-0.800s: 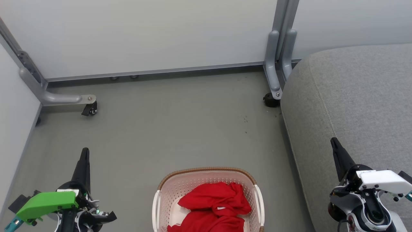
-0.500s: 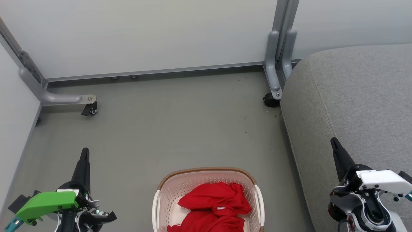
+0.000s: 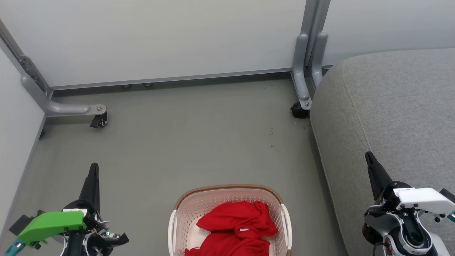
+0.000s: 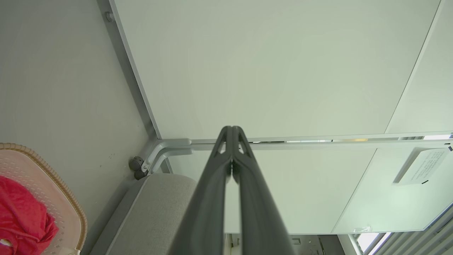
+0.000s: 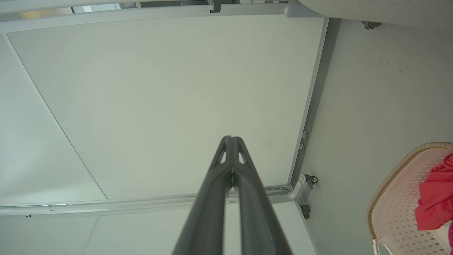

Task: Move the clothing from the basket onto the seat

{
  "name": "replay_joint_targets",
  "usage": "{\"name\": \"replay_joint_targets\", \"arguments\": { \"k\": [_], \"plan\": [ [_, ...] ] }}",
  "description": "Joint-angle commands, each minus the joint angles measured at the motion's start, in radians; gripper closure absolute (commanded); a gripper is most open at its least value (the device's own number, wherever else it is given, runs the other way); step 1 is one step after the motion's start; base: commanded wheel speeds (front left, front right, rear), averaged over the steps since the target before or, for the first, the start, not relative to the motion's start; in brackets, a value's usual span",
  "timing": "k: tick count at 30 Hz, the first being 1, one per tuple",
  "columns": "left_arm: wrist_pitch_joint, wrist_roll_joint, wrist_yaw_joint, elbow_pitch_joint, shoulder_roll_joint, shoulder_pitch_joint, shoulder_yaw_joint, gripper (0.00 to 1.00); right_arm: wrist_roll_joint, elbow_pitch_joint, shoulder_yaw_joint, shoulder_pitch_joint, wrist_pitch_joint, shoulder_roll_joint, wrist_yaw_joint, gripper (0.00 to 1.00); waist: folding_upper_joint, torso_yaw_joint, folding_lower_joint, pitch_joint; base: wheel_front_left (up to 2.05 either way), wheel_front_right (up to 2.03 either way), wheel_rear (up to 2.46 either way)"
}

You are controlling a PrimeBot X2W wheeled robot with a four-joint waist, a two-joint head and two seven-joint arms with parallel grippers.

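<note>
Red and crumpled: seeing the clothing (image 3: 236,227) lying bunched inside the basket (image 3: 227,187), sitting on the floor (image 3: 195,135) just beside the seat (image 3: 391,106). Finding the left gripper (image 3: 94,169) pressing its jaws fully together, gripping nothing, pointing forward over the floor. Finding the right gripper (image 3: 369,158) pinching likewise closed and empty, showing against the seat's left side. Standing well apart from the basket, one to each side.

Red clothing (image 3: 236,227) fills the basket (image 3: 227,190) on the floor (image 3: 195,142), left of the grey seat (image 3: 391,106)
</note>
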Motion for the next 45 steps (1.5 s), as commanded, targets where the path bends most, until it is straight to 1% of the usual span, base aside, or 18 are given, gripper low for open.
{"name": "replay_joint_targets", "arguments": {
  "k": [1, 9, 10, 13, 19, 23, 27, 36, 45],
  "plan": [
    [0.002, -0.003, -0.003, 0.0, 0.003, -0.011, 0.0, 1.0, -0.005, 0.001, 0.0, -0.009, 0.0, -0.003, 0.001, 1.0, 0.0, 0.0, 0.0, 0.0, 0.0, 0.0, 0.0],
    [0.002, -0.003, -0.003, 0.001, 0.003, -0.011, 0.0, 1.0, -0.005, 0.001, 0.0, -0.009, 0.0, -0.003, 0.001, 1.0, 0.0, 0.0, 0.0, 0.0, 0.0, 0.0, 0.0],
    [0.0, 0.0, 0.0, 0.0, 0.0, 0.0, 0.0, 0.0, 0.0, 0.0, 0.0, 0.0, 0.0, 0.0, 0.0, 0.0, 0.0, 0.0, 0.0, 0.0, 0.0, 0.0, 0.0],
    [-0.002, 0.0, 0.0, 0.017, -0.003, 0.008, -0.002, 0.0, -0.001, 0.014, 0.001, 0.008, -0.002, 0.005, 0.0, 0.0, 0.0, 0.0, 0.0, 0.0, 0.0, 0.0, 0.0],
    [-0.021, -0.003, 0.0, 0.005, -0.002, 0.0, -0.024, 0.0, -0.018, -0.006, 0.015, 0.011, -0.026, 0.003, 0.0, 0.0, 0.0, 0.0, 0.0, 0.0, 0.0, 0.0, 0.0],
    [-0.047, 0.024, 0.0, -0.007, 0.005, -0.005, -0.043, 0.0, -0.052, -0.018, 0.034, 0.012, -0.05, -0.008, 0.0, 0.0, 0.0, 0.0, 0.0, 0.0, 0.0, 0.0, 0.0],
    [-0.072, 0.092, 0.0, -0.02, 0.019, -0.01, -0.065, 0.0, -0.141, -0.029, 0.053, 0.01, -0.071, -0.026, 0.0, 0.0, 0.0, 0.0, 0.0, -0.001, 0.0, 0.0, 0.0],
    [-0.112, 0.326, 0.0, -0.057, 0.011, -0.003, -0.068, 0.0, -0.403, -0.073, 0.074, 0.016, -0.111, -0.03, 0.0, 0.0, 0.0, -0.001, 0.0, -0.003, 0.0, 0.0, 0.0],
    [-0.146, 0.519, 0.0, -0.06, 0.012, 0.012, -0.092, 0.0, -0.613, -0.096, 0.107, 0.024, -0.146, -0.047, 0.0, 0.0, 0.0, -0.003, 0.0, -0.006, 0.0, 0.0, 0.0]
  ]
}}
